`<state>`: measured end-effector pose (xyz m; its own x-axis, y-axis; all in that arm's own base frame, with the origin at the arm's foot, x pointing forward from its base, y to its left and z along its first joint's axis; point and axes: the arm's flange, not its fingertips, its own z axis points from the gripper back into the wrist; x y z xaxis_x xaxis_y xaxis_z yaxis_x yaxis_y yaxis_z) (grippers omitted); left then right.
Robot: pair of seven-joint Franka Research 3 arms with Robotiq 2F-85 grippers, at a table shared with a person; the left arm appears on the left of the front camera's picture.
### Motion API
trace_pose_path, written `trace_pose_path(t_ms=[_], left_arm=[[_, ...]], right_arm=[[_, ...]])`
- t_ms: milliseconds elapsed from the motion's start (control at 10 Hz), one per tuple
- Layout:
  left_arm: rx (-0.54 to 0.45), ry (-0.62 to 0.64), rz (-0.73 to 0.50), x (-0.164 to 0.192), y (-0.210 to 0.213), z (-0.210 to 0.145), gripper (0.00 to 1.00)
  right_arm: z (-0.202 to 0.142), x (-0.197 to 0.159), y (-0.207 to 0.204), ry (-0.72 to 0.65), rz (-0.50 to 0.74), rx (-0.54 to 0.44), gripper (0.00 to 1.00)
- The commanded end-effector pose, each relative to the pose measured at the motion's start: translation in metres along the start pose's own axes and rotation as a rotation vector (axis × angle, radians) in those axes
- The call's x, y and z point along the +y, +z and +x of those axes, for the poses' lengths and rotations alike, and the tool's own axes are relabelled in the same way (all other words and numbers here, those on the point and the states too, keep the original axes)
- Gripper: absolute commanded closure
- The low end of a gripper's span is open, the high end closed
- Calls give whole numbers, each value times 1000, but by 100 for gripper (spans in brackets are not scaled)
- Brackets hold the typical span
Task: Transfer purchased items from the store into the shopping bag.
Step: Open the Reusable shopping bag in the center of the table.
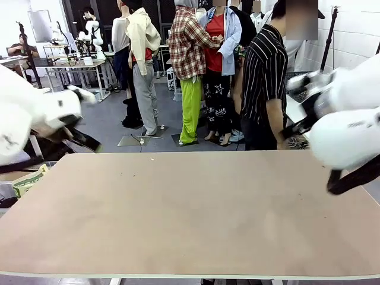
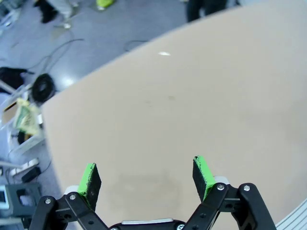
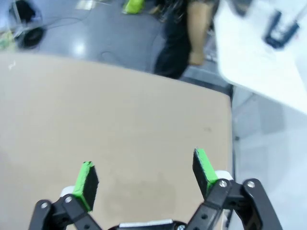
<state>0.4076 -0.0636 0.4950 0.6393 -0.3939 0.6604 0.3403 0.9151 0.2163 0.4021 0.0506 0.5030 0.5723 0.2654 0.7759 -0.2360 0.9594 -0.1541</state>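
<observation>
The purchased items are out of view, and the shopping bag is partly in view on the white table at the right. My left gripper (image 2: 146,172) hangs open above the bare tan table (image 2: 182,105), near its left end, with nothing between its green pads (image 2: 89,178). My right gripper (image 3: 146,175) is open too, over the table's far right corner (image 3: 144,110), also with nothing between its fingers. In the front view both white arms are raised at the sides, the left arm (image 1: 35,113) and the right arm (image 1: 347,127).
A person in a black striped shirt (image 1: 264,83) stands at the far right edge of the table (image 1: 190,208). A box with green-printed packaging (image 1: 27,181) sits beside the left edge. A white table (image 3: 268,62) stands beyond the right end. Cables (image 2: 43,86) lie on the floor.
</observation>
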Motion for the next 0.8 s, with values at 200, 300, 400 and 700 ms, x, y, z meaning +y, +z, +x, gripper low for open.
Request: trace_pose_path(t_ms=[200, 300, 400, 700], left_arm=[[77, 419, 194, 115, 51, -98, 0], [86, 508, 226, 130, 63, -131, 0], [82, 591, 236, 138, 66, -157, 0], [104, 578, 229, 200, 71, -118, 0]], right_arm=[[-72, -152, 50, -365, -172, -75, 0], [-96, -180, 45, -451, -175, -50, 0], [-116, -199, 35, -527, -151, -15, 0], [-106, -224, 42, -544, -196, 0, 0]])
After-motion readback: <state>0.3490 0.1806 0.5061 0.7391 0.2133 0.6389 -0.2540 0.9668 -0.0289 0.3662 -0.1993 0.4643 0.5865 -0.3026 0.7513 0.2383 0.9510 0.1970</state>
